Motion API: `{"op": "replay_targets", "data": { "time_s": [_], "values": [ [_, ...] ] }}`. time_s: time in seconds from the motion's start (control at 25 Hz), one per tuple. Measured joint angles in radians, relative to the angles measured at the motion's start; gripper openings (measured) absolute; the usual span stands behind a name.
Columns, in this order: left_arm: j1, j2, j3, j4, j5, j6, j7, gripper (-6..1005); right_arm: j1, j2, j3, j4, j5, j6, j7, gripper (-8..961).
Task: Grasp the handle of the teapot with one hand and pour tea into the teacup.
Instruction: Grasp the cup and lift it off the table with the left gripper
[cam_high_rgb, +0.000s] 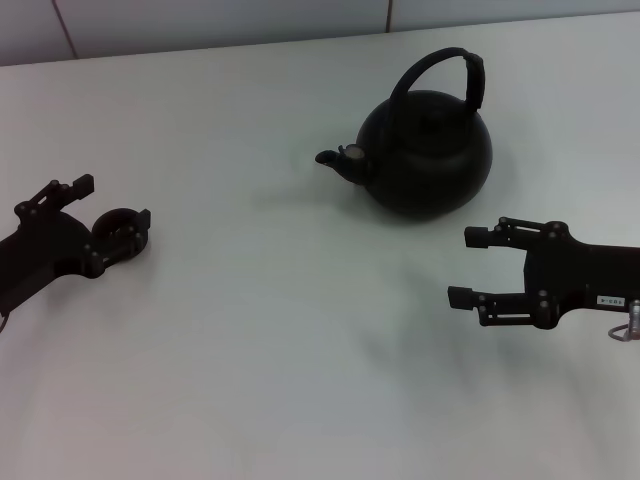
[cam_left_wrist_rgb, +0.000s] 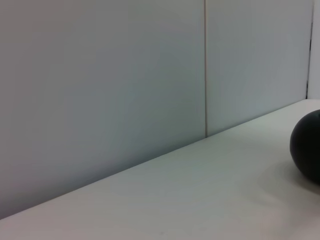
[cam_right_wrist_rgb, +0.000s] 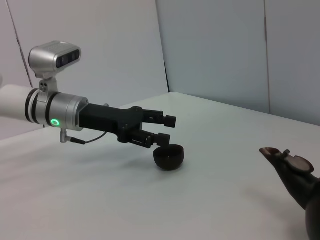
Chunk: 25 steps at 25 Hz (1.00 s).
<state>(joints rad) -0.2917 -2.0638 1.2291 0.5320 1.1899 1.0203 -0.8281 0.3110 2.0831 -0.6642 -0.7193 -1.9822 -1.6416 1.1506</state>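
Observation:
The matte-black teapot (cam_high_rgb: 428, 155) stands at the back right of the white table, its spout (cam_high_rgb: 330, 158) pointing left. Its arched handle (cam_high_rgb: 440, 70) stands upright over the lid. My right gripper (cam_high_rgb: 462, 267) is open and empty, just in front of the teapot and apart from it. The small black teacup (cam_high_rgb: 118, 228) sits on the table at the left. My left gripper (cam_high_rgb: 115, 200) is open right at the cup. In the right wrist view the left gripper (cam_right_wrist_rgb: 168, 129) hovers just above the teacup (cam_right_wrist_rgb: 169, 156). The spout (cam_right_wrist_rgb: 285, 161) shows there too.
A pale wall (cam_high_rgb: 200, 20) runs along the table's far edge. The left wrist view shows that wall and one edge of the teapot body (cam_left_wrist_rgb: 307, 147). White tabletop (cam_high_rgb: 290, 330) lies between the two arms.

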Motion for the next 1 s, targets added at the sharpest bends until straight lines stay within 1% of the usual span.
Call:
{"op": "replay_targets", "data": {
  "time_s": [0.32,0.6,1.0],
  "values": [
    [-0.024,0.005,0.003,-0.05,0.009,-0.008,-0.007,853,0.0,0.0,0.0,-0.002,-0.001,-0.003,0.0,824],
    [-0.029,0.003,0.001,-0.053,0.025,-0.043,-0.006,853,0.0,0.0,0.0,-0.002,-0.002,-0.004,0.002,824],
    [-0.037,0.005,0.004,-0.062,0.029,-0.047,-0.009,852,-0.001,0.0,0.0,-0.002,-0.003,-0.004,0.004,825]
  ]
}}
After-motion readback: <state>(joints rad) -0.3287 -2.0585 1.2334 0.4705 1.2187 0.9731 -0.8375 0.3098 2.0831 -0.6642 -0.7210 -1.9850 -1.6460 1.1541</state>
